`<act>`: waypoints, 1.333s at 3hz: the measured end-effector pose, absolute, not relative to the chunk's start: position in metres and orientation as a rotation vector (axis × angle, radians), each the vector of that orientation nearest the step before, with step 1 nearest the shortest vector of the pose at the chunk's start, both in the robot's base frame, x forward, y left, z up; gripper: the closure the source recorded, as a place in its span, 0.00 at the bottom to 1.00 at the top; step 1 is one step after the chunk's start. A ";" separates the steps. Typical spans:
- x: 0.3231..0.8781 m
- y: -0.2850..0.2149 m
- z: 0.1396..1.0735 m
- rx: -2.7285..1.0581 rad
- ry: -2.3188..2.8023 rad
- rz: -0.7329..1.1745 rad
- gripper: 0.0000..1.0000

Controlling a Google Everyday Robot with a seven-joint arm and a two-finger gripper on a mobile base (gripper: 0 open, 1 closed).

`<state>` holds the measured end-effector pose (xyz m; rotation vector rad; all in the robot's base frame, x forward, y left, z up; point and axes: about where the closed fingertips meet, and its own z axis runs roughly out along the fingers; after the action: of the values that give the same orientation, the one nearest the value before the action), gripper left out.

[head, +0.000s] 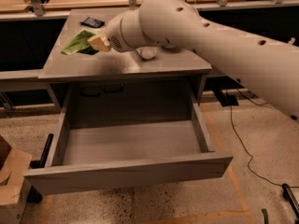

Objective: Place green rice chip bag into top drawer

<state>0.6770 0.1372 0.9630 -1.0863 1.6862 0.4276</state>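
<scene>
Note gripper (99, 42) over the left part of the grey table (140, 65), at the end of the white arm (224, 45) reaching in from the right. Cannot tell whether open or clamped. Note its tan tip against the right end of the green rice chip bag (78, 42). Find the bag over the table's left side, near the edge, outside the drawer. Find top drawer (131, 171) pulled out below the table top, front panel nearest the camera. Record small black packet (92, 22) at rear left, behind the bag and apart from it. Record white bottle (148, 53) partly hidden under the arm, right of the gripper. Log cardboard box (9, 171) on the floor at lower left, and black cable (236, 129) on the floor at right.
</scene>
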 end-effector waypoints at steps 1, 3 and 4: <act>0.677 0.137 0.962 -1.087 1.687 0.428 1.00; 0.646 0.128 0.941 -1.025 1.783 0.533 1.00; 0.585 0.106 0.905 -0.857 1.918 0.582 1.00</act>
<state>0.5850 0.1063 0.9054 -0.8566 1.9185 0.5815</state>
